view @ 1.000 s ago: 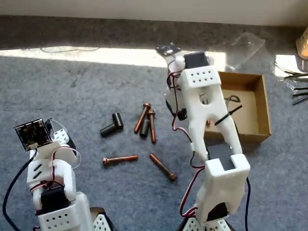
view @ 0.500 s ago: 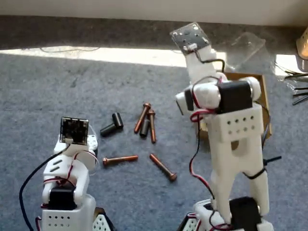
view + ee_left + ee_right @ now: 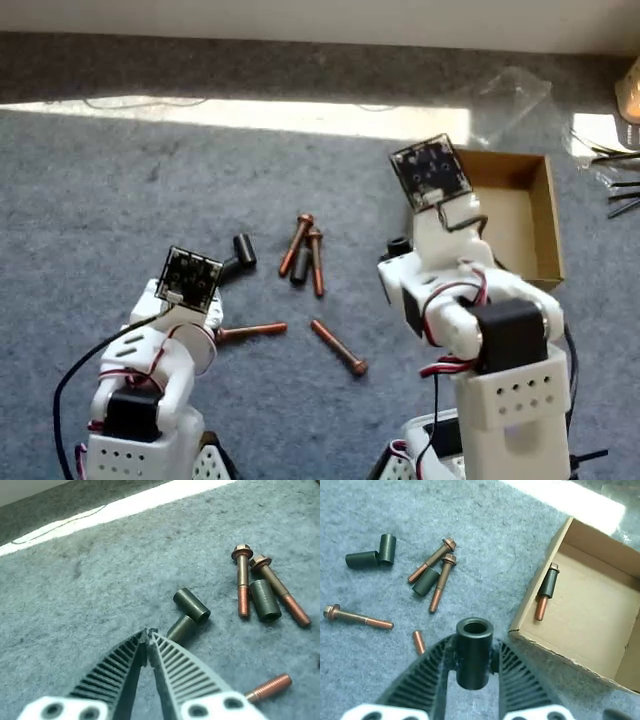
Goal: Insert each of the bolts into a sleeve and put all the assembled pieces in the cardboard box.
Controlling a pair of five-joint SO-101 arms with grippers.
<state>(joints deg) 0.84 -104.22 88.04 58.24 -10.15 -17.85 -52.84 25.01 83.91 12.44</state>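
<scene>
My right gripper (image 3: 474, 647) is shut on an upright black sleeve (image 3: 474, 666), held above the carpet beside the cardboard box (image 3: 592, 617). One bolt-in-sleeve piece (image 3: 546, 589) lies inside the box. Several copper bolts (image 3: 250, 330) (image 3: 338, 347) (image 3: 295, 244) (image 3: 316, 262) lie loose on the carpet, with a sleeve (image 3: 300, 268) between two of them. Two more sleeves (image 3: 191, 605) (image 3: 181, 628) lie touching each other. My left gripper (image 3: 148, 632) is shut and empty, its tips just short of the nearer sleeve. In the high view the held sleeve (image 3: 400, 246) hangs left of the box (image 3: 548, 215).
Everything rests on grey carpet (image 3: 150, 180). A clear plastic bag (image 3: 505, 100) lies behind the box, and black cable ties (image 3: 615, 185) lie at the right edge. Open carpet stretches to the left of the bolts.
The right arm has swung up and drawn back toward its base, still holding the sleeve. The left arm has swung right toward the two touching sleeves.
</scene>
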